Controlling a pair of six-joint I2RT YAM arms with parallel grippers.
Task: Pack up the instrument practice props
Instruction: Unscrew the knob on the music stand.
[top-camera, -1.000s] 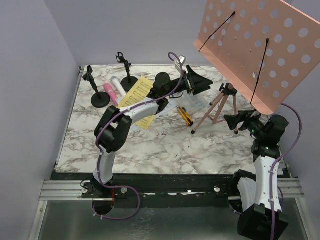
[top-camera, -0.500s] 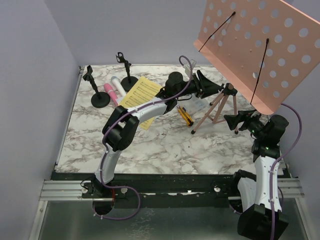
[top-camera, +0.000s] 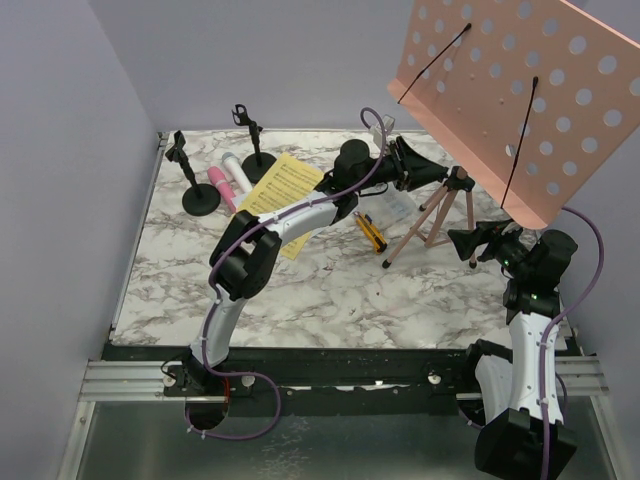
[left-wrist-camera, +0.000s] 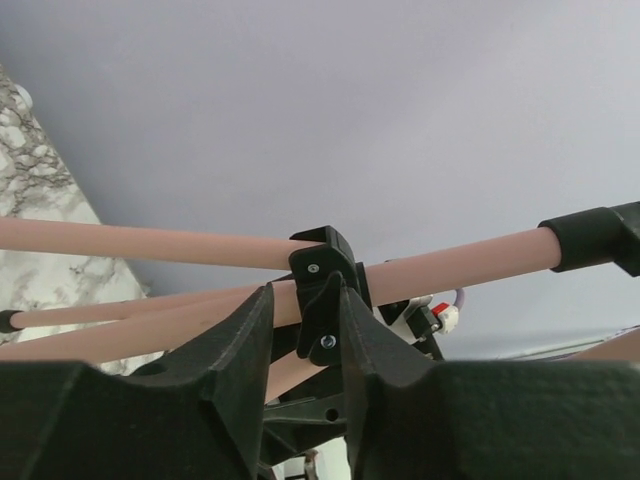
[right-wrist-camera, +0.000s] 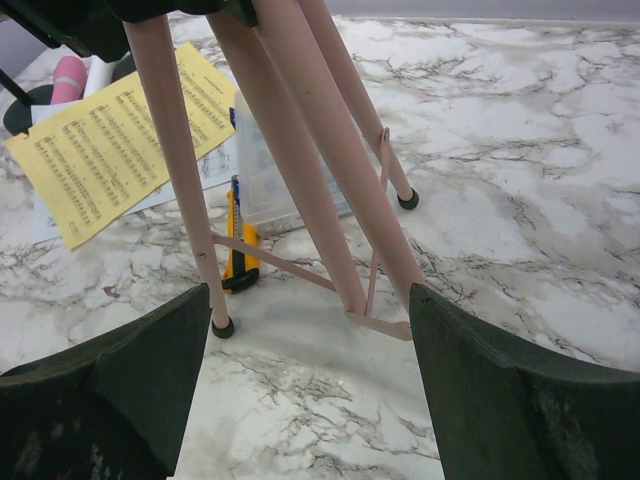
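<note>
The pink music rack (top-camera: 500, 90) stands at the back right of the table (top-camera: 300, 290). It stands straight up, with its flat tray full of holes held high and its three legs (right-wrist-camera: 300, 150) spread out below. The left gripper (left-wrist-camera: 304, 297) comes at it from the left side, right at the black joint (left-wrist-camera: 318, 262) where the legs meet the pole. Its two fingers sit close on each side of that joint. I cannot tell if they squeeze it yet. The right gripper (right-wrist-camera: 300, 400) is wide open and holds nothing. It is lower than the left one, just in front of the legs, so the left arm is the nearer one to the joint. A yellow music page (right-wrist-camera: 110, 140) lies to the left of the legs, with rows of notes too small to read. I see no brand name.
</note>
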